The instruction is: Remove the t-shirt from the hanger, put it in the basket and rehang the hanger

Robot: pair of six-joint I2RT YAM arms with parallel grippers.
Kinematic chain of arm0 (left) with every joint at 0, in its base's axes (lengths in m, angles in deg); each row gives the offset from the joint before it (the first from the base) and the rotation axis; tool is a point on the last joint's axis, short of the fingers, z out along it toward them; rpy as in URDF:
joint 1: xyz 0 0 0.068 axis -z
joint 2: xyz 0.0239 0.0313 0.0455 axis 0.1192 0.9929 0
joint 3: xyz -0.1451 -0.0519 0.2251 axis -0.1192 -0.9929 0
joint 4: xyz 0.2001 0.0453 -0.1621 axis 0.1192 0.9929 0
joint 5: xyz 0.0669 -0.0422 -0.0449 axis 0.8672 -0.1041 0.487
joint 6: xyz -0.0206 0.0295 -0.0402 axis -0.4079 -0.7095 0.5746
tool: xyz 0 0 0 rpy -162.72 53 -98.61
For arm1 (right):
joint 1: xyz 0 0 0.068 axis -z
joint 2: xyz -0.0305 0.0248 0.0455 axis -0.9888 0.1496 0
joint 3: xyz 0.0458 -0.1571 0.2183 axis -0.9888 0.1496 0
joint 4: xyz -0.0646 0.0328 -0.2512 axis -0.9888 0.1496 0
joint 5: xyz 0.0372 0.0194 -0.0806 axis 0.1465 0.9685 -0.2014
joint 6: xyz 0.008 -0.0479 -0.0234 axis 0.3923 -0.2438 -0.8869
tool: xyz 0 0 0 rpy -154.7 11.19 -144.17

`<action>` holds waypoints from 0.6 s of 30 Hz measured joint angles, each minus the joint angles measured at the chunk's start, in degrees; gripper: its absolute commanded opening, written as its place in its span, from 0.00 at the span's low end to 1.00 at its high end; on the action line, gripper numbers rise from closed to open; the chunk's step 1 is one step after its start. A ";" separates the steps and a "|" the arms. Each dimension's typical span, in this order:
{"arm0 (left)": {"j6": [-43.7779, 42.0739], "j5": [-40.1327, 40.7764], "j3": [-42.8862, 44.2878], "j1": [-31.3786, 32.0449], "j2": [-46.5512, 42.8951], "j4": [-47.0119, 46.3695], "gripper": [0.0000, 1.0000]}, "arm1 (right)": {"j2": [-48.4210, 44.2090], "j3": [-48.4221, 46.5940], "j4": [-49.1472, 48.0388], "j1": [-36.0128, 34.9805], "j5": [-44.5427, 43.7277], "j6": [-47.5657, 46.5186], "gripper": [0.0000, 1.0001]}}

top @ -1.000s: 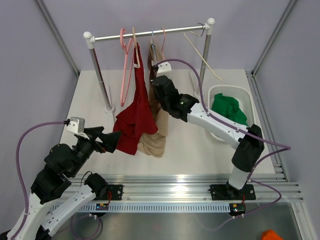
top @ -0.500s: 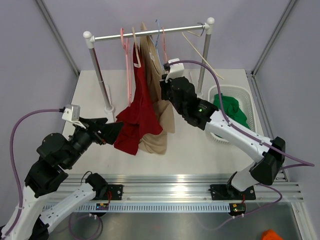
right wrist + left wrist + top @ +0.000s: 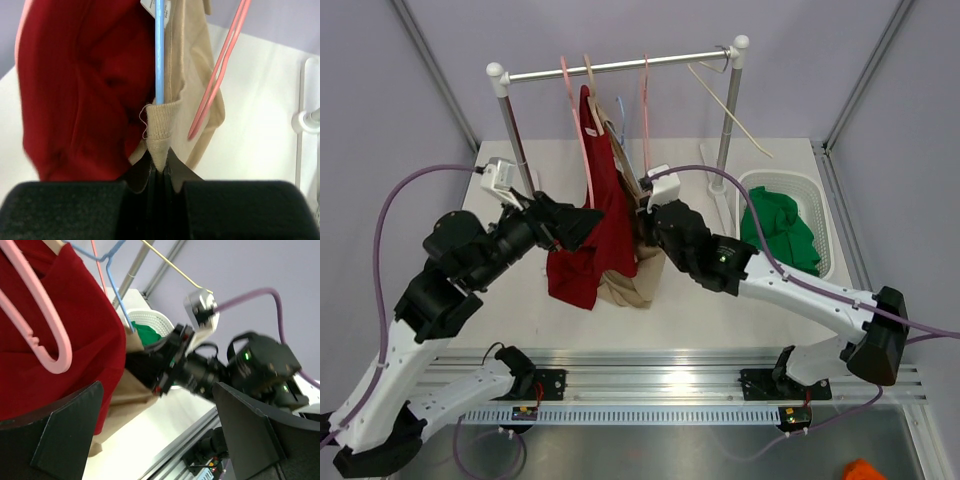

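Right wrist: right tool (image 3: 159, 166) clamped on tan t-shirt (image 3: 192, 65) ribbed edge nr blue hanger (image 3: 159, 60); left tool (image 3: 157, 384) fingers apart

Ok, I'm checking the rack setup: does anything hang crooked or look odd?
Yes: the bare wooden hanger at the right end of the rail hangs steeply tilted, one arm jutting past the post towards the basket.

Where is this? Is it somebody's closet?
Probably a robot lab booth, not a closet: a small clothes rail stands on a white table, with a laundry basket and two robot arms bolted at its edge.
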 measured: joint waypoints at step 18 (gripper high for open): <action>4.17 3.58 11.08 13.86 24.48 -6.40 0.66 | -19.15 13.92 7.98 -11.02 -9.35 5.95 0.00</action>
